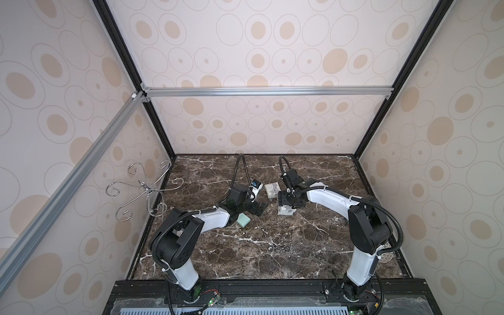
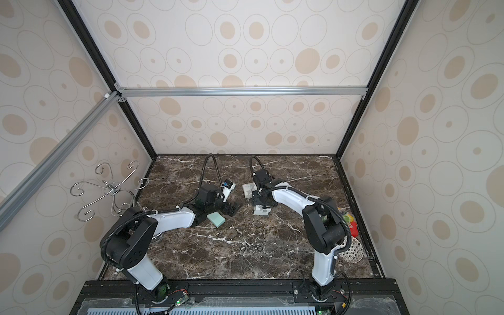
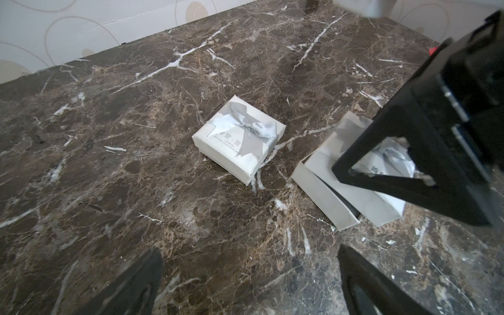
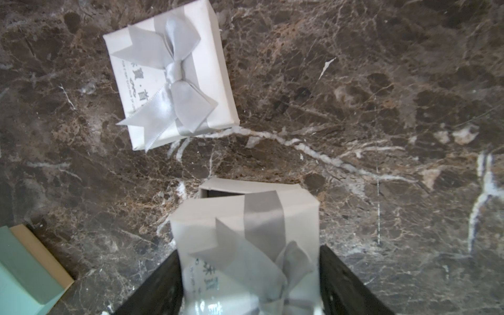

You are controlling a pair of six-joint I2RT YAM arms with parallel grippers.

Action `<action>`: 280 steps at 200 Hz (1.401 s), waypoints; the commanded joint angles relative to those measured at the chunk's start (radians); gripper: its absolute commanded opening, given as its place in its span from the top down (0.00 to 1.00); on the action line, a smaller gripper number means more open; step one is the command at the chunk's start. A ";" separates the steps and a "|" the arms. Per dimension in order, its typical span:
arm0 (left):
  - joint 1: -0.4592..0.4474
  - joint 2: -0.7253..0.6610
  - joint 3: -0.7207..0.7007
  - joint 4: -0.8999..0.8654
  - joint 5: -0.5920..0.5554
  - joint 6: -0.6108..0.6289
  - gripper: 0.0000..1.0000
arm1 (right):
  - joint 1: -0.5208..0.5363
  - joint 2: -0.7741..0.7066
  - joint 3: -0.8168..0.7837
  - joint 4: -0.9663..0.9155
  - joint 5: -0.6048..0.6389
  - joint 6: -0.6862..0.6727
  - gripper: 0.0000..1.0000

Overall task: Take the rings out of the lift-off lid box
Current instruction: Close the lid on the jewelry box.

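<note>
Three small dark rings [image 1: 278, 248] lie in a row on the marble table, nearer the front than both grippers; both top views show the rings [image 2: 250, 248]. The lift-off lid box [image 1: 284, 212] is white. Its bow-tied lid [image 4: 245, 226] sits askew over the base [image 4: 226, 188]. My right gripper [image 4: 249, 283] is over it, with a black finger pressed against each side of the lid. In the left wrist view the base [image 3: 321, 196] sticks out from under the lid [image 3: 381, 207]. My left gripper [image 3: 248, 286] stands open and empty just left of the box.
A second white box with a silver bow [image 1: 271, 189] stands closed behind the right gripper. A mint-green box [image 1: 243, 219] lies by the left forearm. A curly silver wire stand [image 1: 144, 188] rises at the left wall. A patterned dish [image 2: 353, 251] and colourful items [image 2: 349, 221] sit at the right edge.
</note>
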 commanded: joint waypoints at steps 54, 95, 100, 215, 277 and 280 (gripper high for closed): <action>0.006 0.015 -0.005 0.040 0.015 -0.014 0.00 | 0.016 0.031 0.057 -0.077 0.067 0.039 0.25; 0.006 0.021 -0.002 0.046 0.019 -0.016 0.00 | 0.018 0.039 0.077 -0.091 0.065 0.057 0.25; 0.005 0.023 -0.001 0.047 0.021 -0.018 0.00 | 0.018 0.040 0.081 -0.091 0.067 0.057 0.25; 0.006 0.039 0.008 0.054 0.030 -0.024 0.00 | 0.032 0.083 0.109 -0.106 0.054 0.058 0.21; 0.006 0.041 0.010 0.056 0.032 -0.024 0.00 | 0.035 0.078 0.118 -0.104 0.058 0.050 0.16; 0.005 0.041 0.009 0.056 0.031 -0.024 0.00 | 0.034 0.076 0.119 -0.105 0.057 0.049 0.15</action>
